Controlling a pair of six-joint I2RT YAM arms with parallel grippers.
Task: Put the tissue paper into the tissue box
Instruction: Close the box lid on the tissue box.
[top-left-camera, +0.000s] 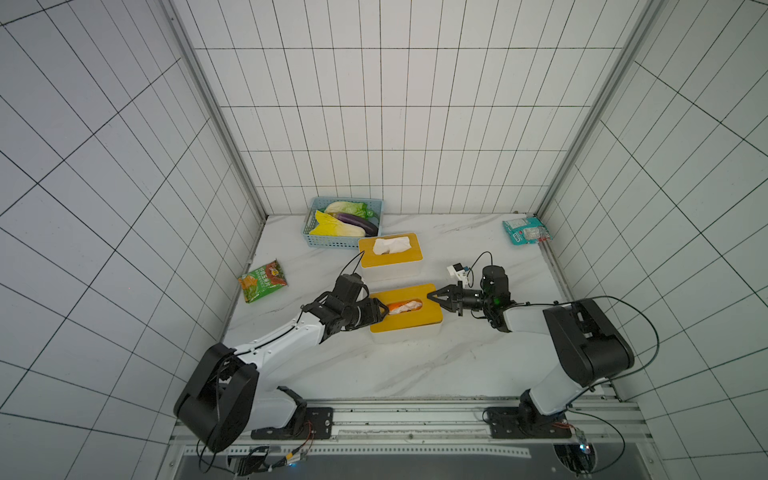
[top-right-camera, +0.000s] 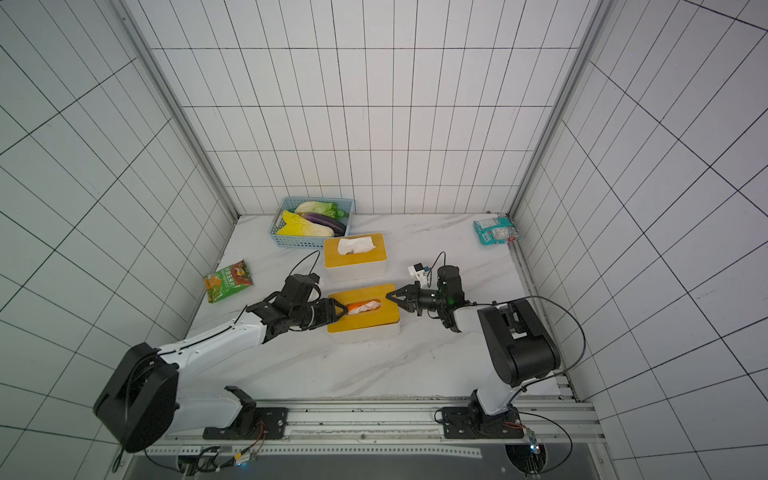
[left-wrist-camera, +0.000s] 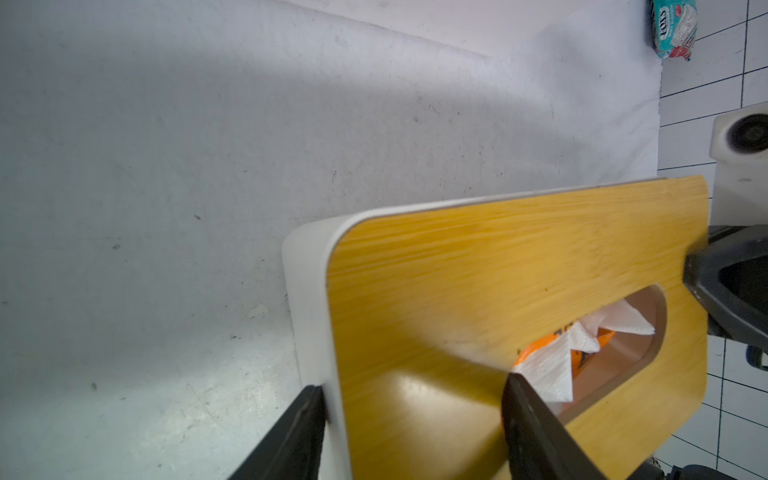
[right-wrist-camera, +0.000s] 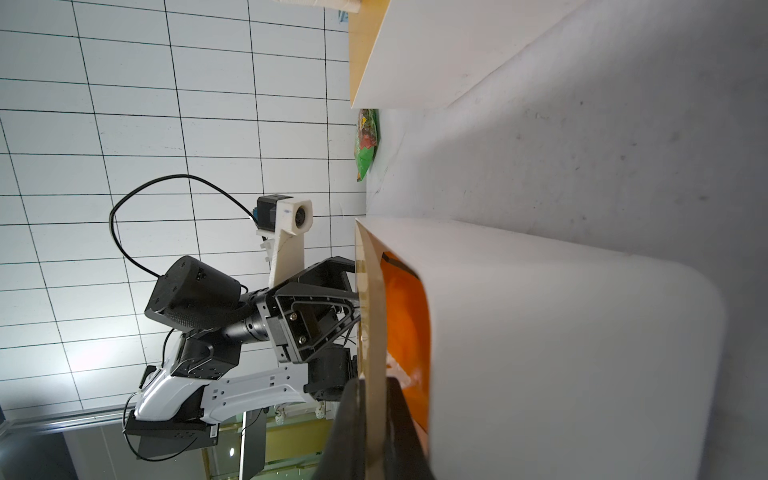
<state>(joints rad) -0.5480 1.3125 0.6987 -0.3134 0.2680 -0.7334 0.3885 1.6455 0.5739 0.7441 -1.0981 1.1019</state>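
The near tissue box (top-left-camera: 405, 332) (top-right-camera: 365, 330) is white with a wooden lid (left-wrist-camera: 457, 270). White tissue paper (top-left-camera: 409, 306) (top-right-camera: 368, 306) (left-wrist-camera: 552, 365) on an orange pack shows through the lid's slot. My right gripper (top-left-camera: 430, 296) (top-right-camera: 388, 296) (right-wrist-camera: 374, 392) is shut on the lid's right edge. In the right wrist view the lid (right-wrist-camera: 372, 299) stands a little off the box's wall (right-wrist-camera: 561, 353), and the orange pack shows in the gap. My left gripper (top-left-camera: 384, 309) (top-right-camera: 343, 311) (left-wrist-camera: 411, 386) is open at the lid's left end. One finger lies against the white wall, the other at the slot by the tissue.
A second tissue box (top-left-camera: 390, 262) with white tissue on top stands just behind. A blue basket (top-left-camera: 316, 239) of vegetables sits at the back left. A green snack bag (top-left-camera: 262, 280) lies at the left. A teal packet (top-left-camera: 527, 231) lies in the back right corner.
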